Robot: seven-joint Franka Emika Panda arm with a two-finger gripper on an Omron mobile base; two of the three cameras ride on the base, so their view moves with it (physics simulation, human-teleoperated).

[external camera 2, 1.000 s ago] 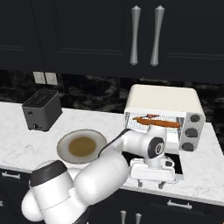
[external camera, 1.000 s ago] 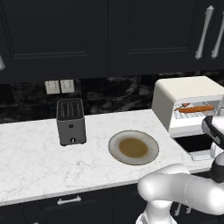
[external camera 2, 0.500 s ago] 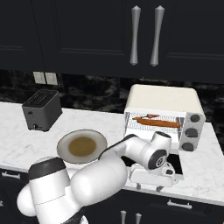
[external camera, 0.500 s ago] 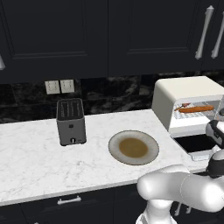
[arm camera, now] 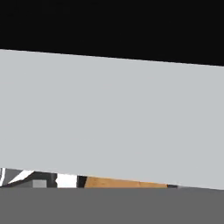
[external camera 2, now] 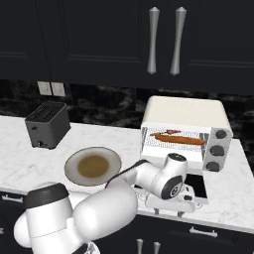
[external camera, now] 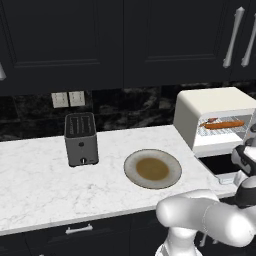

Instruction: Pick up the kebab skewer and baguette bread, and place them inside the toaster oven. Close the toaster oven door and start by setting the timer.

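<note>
At right of the frame, the toaster oven (external camera 2: 186,134) stands with its toaster oven door (external camera 2: 198,186) dropped open. The baguette bread (external camera 2: 179,139) and kebab skewer (external camera 2: 172,131) lie on its rack. The gripper's jaws stand wide apart, holding nothing.

I count one toaster oven (external camera 2: 186,133), door (external camera 2: 196,184) dropped open. One baguette bread (external camera 2: 179,139) on rack, one kebab skewer (external camera 2: 172,131) behind it. One plate (external camera: 152,169), one slot toaster (external camera: 80,138). Two wall outlets (external camera: 69,99). Two silver cabinet handles (external camera 2: 165,40) above oven.
</note>
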